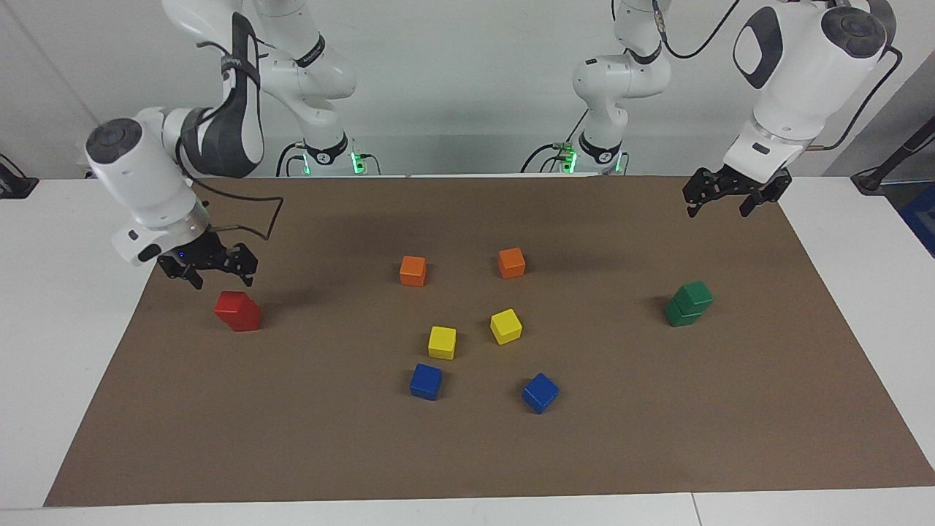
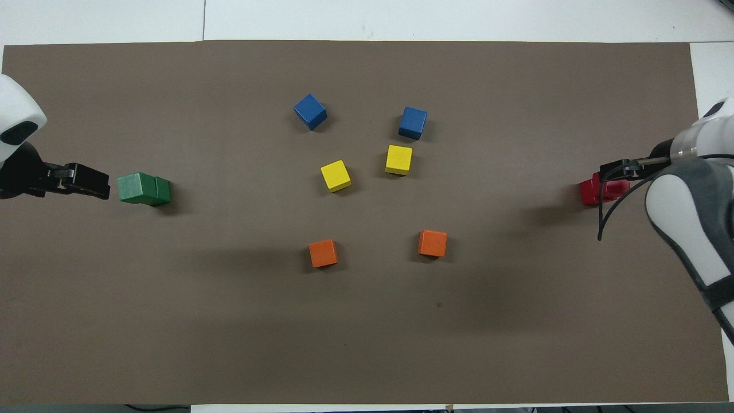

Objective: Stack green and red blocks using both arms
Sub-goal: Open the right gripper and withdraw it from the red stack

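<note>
Two red blocks (image 1: 237, 310) (image 2: 590, 192) stand stacked at the right arm's end of the mat, the upper one slightly askew. My right gripper (image 1: 219, 276) (image 2: 615, 171) hangs open just above that stack, holding nothing. Two green blocks (image 1: 689, 303) (image 2: 143, 189) stand stacked at the left arm's end. My left gripper (image 1: 718, 208) (image 2: 94, 182) waits open and empty in the air over the mat's edge, apart from the green stack.
In the middle of the brown mat (image 1: 467, 453) lie two orange cubes (image 1: 413, 270) (image 1: 511, 262), two yellow cubes (image 1: 442, 342) (image 1: 505, 326) and two blue cubes (image 1: 426, 381) (image 1: 540, 392). White table surrounds the mat.
</note>
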Robot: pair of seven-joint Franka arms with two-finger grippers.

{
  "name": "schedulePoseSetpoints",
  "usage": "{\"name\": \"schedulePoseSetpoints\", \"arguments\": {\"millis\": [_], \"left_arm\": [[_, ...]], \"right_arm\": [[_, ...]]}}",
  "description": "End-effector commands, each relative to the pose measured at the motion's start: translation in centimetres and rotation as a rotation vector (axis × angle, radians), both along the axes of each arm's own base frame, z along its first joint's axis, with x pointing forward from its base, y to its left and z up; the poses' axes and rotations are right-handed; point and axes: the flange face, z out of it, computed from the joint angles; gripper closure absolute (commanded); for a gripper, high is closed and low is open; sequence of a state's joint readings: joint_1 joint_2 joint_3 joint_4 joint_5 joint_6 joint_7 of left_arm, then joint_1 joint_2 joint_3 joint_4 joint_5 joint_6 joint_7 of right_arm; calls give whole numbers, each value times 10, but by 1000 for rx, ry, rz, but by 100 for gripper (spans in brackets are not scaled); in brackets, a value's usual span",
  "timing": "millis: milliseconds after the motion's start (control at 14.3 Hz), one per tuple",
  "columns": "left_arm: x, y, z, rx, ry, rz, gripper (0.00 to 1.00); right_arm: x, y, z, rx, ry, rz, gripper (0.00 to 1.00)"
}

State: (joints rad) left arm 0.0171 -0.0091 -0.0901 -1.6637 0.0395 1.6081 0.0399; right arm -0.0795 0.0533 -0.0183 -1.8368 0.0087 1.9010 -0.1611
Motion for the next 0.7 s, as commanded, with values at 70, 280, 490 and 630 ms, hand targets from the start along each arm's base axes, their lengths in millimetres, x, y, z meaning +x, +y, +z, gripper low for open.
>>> {"name": "schedulePoseSetpoints", "arguments": {"millis": [70, 280, 490, 630], "left_arm": [[2, -3, 15, -17, -14, -4, 0], [2, -2, 16, -17, -19, -1, 0], [2, -2, 15, -17, -16, -1, 0], [2, -1, 15, -17, -19, 1, 0]], "right_arm": [[-25, 32, 100, 1, -25, 64, 0], [-44, 41, 133, 9, -10, 79, 0], [-51, 44, 133, 10, 47, 83, 0], [-52, 39, 127, 5, 72, 75, 0]]}}
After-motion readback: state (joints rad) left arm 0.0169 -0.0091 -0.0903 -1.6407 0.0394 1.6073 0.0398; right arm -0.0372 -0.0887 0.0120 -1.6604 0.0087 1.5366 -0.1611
